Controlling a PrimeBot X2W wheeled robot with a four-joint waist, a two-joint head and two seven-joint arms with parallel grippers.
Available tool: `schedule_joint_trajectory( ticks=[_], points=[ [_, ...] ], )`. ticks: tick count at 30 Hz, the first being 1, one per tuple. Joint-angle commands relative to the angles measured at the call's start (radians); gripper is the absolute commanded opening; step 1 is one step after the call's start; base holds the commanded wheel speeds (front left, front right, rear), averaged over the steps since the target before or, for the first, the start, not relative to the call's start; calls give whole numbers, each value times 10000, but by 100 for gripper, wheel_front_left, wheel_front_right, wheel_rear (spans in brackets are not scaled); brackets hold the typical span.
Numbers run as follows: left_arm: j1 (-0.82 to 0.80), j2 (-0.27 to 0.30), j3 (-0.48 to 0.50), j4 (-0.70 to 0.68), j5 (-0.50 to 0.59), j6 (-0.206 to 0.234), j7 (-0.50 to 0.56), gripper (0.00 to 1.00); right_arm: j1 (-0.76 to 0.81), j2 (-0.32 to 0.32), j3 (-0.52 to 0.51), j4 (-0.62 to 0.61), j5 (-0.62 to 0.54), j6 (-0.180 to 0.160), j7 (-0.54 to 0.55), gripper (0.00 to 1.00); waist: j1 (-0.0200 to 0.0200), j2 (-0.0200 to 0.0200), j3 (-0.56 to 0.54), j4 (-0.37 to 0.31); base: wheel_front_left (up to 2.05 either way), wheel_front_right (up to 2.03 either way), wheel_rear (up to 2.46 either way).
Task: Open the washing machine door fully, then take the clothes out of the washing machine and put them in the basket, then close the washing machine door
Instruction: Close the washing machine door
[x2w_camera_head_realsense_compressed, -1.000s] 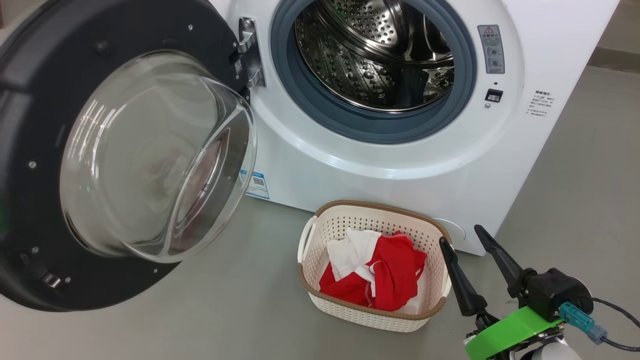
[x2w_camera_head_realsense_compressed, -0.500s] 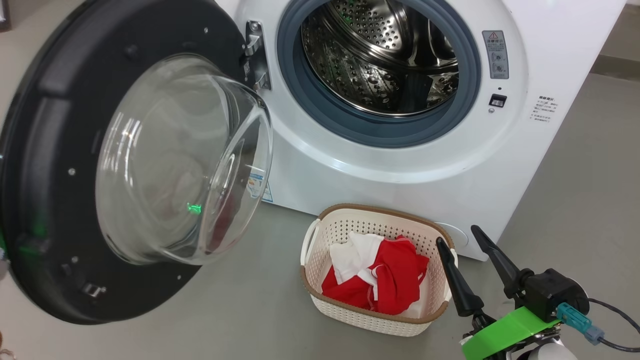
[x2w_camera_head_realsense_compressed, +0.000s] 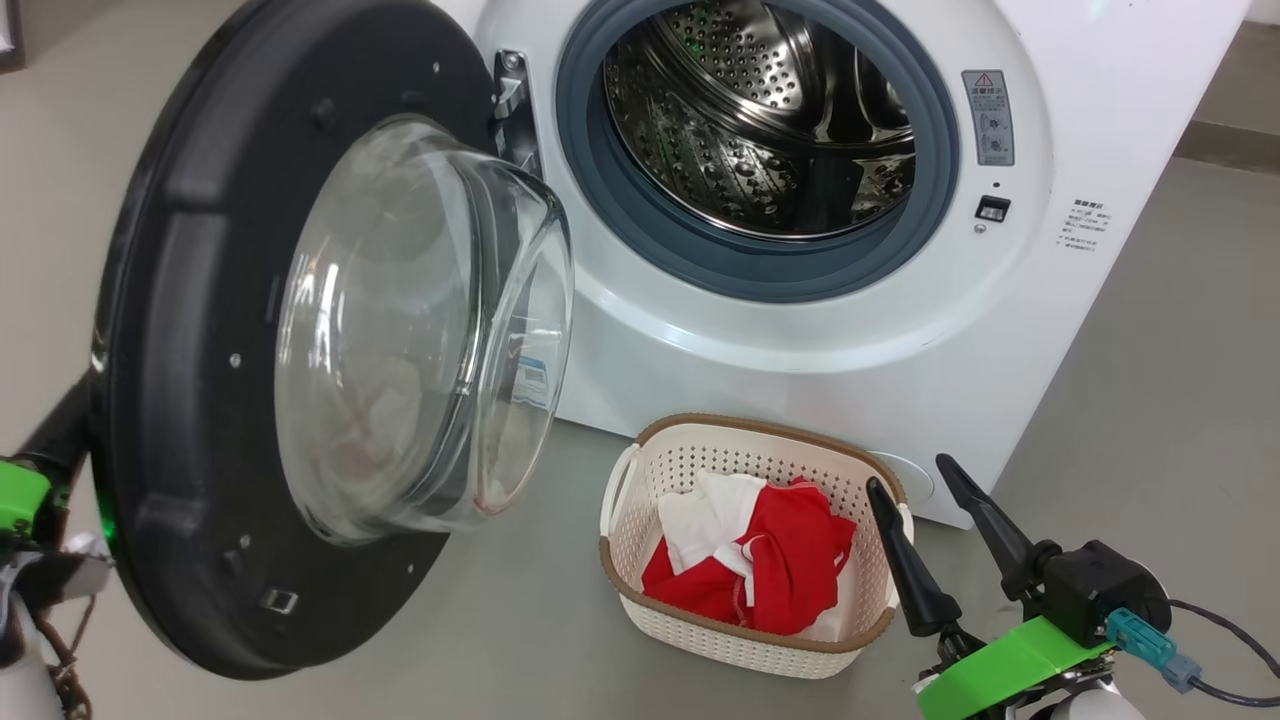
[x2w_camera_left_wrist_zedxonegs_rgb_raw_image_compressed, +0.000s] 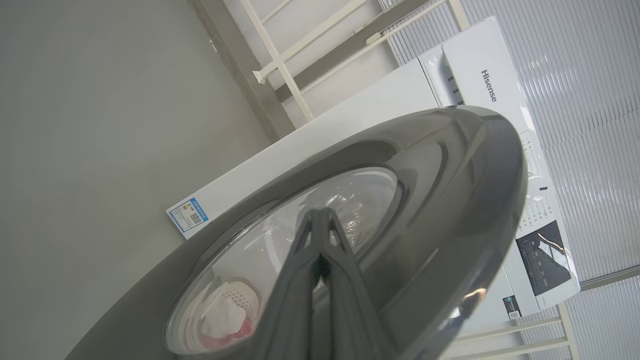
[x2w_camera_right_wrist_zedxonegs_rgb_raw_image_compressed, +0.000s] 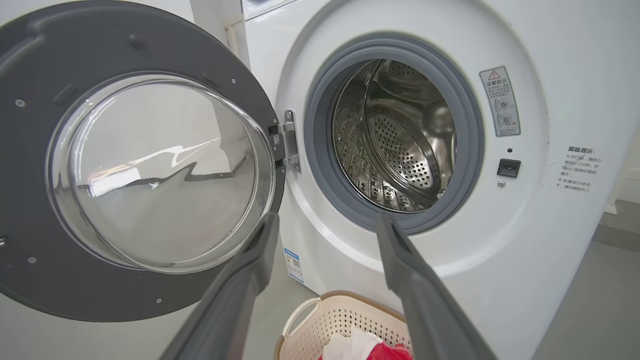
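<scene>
The round black-rimmed door (x2w_camera_head_realsense_compressed: 180, 300) with its bulging clear glass bowl stands open at an angle on its hinge (x2w_camera_head_realsense_compressed: 510, 105), left of the white front-loading washing machine (x2w_camera_head_realsense_compressed: 800, 340) and its steel drum (x2w_camera_head_realsense_compressed: 760, 130). Red and white clothes (x2w_camera_head_realsense_compressed: 790, 560) lie in the cream perforated basket (x2w_camera_head_realsense_compressed: 740, 640) on the grey floor (x2w_camera_head_realsense_compressed: 520, 600) just before it. At the door's outer face the left pincer (x2w_camera_left_wrist_zedxonegs_rgb_raw_image_compressed: 320, 220) is clenched, empty. Beside the basket the right pincer (x2w_camera_head_realsense_compressed: 908, 474) is spread wide, grasping nothing. The machine's top panel reads "Hisense" (x2w_camera_left_wrist_zedxonegs_rgb_raw_image_compressed: 489, 86).

Bright, even indoor light; soft shadows and a sharp head view.
White glare streaks cross the glass of the door (x2w_camera_right_wrist_zedxonegs_rgb_raw_image_compressed: 145, 165), and glints speckle the washing machine drum (x2w_camera_head_realsense_compressed: 760, 130). The basket (x2w_camera_head_realsense_compressed: 770, 425) casts a faint shadow on the floor (x2w_camera_head_realsense_compressed: 500, 640). Wrist views bend lines near their edges, and the near fingers (x2w_camera_right_wrist_zedxonegs_rgb_raw_image_compressed: 235, 295) look soft.
</scene>
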Motion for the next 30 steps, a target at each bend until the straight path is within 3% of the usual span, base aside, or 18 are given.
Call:
schedule_joint_trajectory(
  ticks=[1, 8, 30],
  points=[
    [93, 100, 12, -447, -179, 38, 229, 0, -148, 23, 189, -217, -66, 63, -65, 100, 0, 0, 2, -9, 0, 0, 0],
    [617, -336, -303, -1660, -1150, 383, 502, 0, -159, 49, 173, -184, -60, 63, -65, 100, 0, 0, 66, -120, 0, 0, 0],
    [2106, -387, -2459, -3906, -3486, 1156, -711, 0, -293, 49, 166, -140, -52, 63, -65, 100, 0, 0, 194, -981, 0, 0, 0]
  ],
)
